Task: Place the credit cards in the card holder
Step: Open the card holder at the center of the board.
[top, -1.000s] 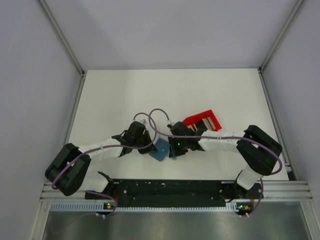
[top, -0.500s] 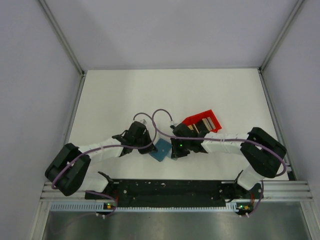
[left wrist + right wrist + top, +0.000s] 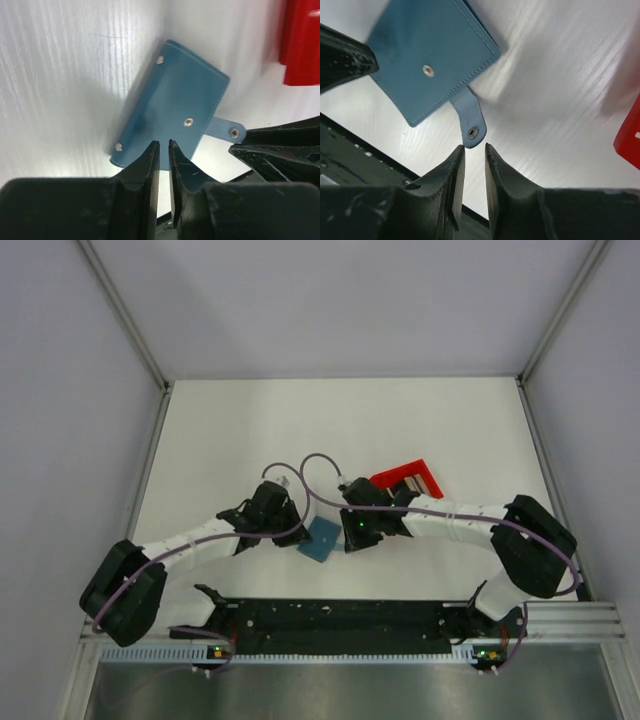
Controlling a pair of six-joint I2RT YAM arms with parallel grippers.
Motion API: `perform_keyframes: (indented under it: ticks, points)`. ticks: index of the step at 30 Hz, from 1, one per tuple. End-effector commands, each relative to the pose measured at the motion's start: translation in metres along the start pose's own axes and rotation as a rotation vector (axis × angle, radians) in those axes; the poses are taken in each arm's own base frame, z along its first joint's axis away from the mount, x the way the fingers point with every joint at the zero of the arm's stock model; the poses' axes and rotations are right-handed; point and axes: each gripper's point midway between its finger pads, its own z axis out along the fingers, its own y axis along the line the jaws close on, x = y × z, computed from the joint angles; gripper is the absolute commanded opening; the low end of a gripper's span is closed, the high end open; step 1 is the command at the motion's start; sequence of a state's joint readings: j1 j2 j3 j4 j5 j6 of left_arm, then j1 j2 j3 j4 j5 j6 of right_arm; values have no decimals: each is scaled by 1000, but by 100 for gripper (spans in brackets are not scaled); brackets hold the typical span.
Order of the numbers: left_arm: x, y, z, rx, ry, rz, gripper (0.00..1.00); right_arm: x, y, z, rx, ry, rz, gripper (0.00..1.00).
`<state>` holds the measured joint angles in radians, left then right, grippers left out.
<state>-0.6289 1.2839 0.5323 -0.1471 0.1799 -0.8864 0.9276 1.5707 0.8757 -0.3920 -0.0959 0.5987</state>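
The card holder [image 3: 322,538] is a closed teal-blue wallet lying flat on the white table between my two grippers. In the left wrist view, the holder [image 3: 175,105] shows metal snaps and a strap tab. My left gripper [image 3: 164,145] hovers over its near edge, jaws nearly together with nothing between them. In the right wrist view, my right gripper [image 3: 474,148] has a narrow gap, its tips just short of the holder's strap tab [image 3: 471,125] and not gripping it. The credit cards [image 3: 422,483] stand in the red bin, partly hidden by the right arm.
The red bin [image 3: 405,479] sits just behind the right wrist, and also shows in the left wrist view [image 3: 300,45] and the right wrist view [image 3: 630,135]. The two grippers are close together. A black rail [image 3: 330,615] runs along the near table edge.
Both arms have shifted slightly; the left elbow has swung left and down, and the right wrist has edged up and away from the holder. The holder has stayed put and closed.
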Motion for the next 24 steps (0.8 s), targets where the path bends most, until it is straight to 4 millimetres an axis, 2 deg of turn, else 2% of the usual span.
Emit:
perform_keyframes:
  ticks: [1,5,9,12,15,17,19,22,24]
  points:
    - [-32,-34,-31,66,-110,46,20,-57,19,-37,-52,-171,-17,23]
    - [-40,-34,-48,43,-154,66,29,-77,12,-59,-53,-250,17,25]
    - [-44,-25,-58,-10,-183,86,49,-86,-2,-83,-32,-334,59,29]
    - [-44,-17,-59,-51,-190,94,62,-96,-20,-100,8,-398,116,33]
    - [-43,-15,-59,-61,-182,101,68,-105,-39,-111,37,-427,155,37]
    - [-43,-15,-59,-62,-181,99,73,-108,-55,-114,71,-431,180,45]
    - [-44,-17,-59,-57,-184,101,77,-112,-70,-116,105,-432,189,49]
    - [-46,-18,-60,-55,-187,106,79,-118,-91,-120,154,-442,199,59]
    - [-47,-20,-62,-55,-186,111,81,-122,-105,-121,190,-435,193,61]
